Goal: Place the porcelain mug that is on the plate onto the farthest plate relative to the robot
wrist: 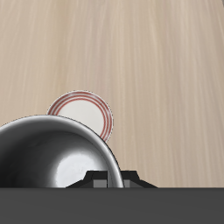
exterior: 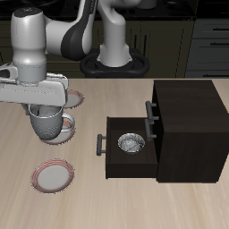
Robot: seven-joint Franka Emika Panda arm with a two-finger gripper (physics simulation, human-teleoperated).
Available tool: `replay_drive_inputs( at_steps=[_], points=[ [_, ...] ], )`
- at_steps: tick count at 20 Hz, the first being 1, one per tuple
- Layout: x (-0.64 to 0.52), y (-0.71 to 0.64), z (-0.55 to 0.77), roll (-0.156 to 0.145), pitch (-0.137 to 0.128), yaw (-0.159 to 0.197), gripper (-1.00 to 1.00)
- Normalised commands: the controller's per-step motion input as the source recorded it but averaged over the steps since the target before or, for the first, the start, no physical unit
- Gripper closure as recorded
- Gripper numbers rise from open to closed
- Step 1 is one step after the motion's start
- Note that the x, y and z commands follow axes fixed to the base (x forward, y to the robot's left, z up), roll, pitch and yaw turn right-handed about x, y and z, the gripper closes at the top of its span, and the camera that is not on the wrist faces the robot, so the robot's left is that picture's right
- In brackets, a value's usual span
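My gripper (exterior: 42, 107) is shut on the rim of the porcelain mug (exterior: 46, 123), a pale grey-white glazed mug, and holds it lifted just above the table. A pink-rimmed plate (exterior: 63, 136) peeks out from beneath the mug. The farthest plate (exterior: 52, 175) lies bare nearer the table's front edge. A third alike plate (exterior: 73, 97) lies farther back, near the robot's base. In the wrist view the mug's shiny inside (wrist: 52, 166) fills the space by my fingers (wrist: 107, 180). A pink-rimmed plate (wrist: 81, 115) shows on the table beyond it; I cannot tell which one.
A dark cabinet (exterior: 186, 116) stands beside the plates with its drawer (exterior: 112, 159) pulled open toward them. A small patterned grey bowl (exterior: 131, 143) sits inside the drawer. The drawer's handle (exterior: 98, 145) sticks out near the mug.
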Motion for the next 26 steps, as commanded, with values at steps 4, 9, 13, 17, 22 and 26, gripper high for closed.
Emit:
replay_drive_inputs(
  at_steps=[4, 9, 13, 17, 22, 26],
  points=[
    [0.38, -0.23, -0.01, -0.034, 0.009, -0.008, 1.0],
    [0.26, 0.07, 0.03, 0.026, -0.021, 0.003, 1.0],
    [0.35, 0.2, -0.07, 0.056, -0.01, 0.031, 1.0],
    [0.2, 0.1, -0.08, 0.032, 0.0, 0.014, 1.0],
    [0.22, 0.12, -0.21, 0.026, 0.03, -0.004, 1.0],
    [0.04, 0.09, -0.09, 0.008, -0.002, -0.014, 1.0]
  ],
)
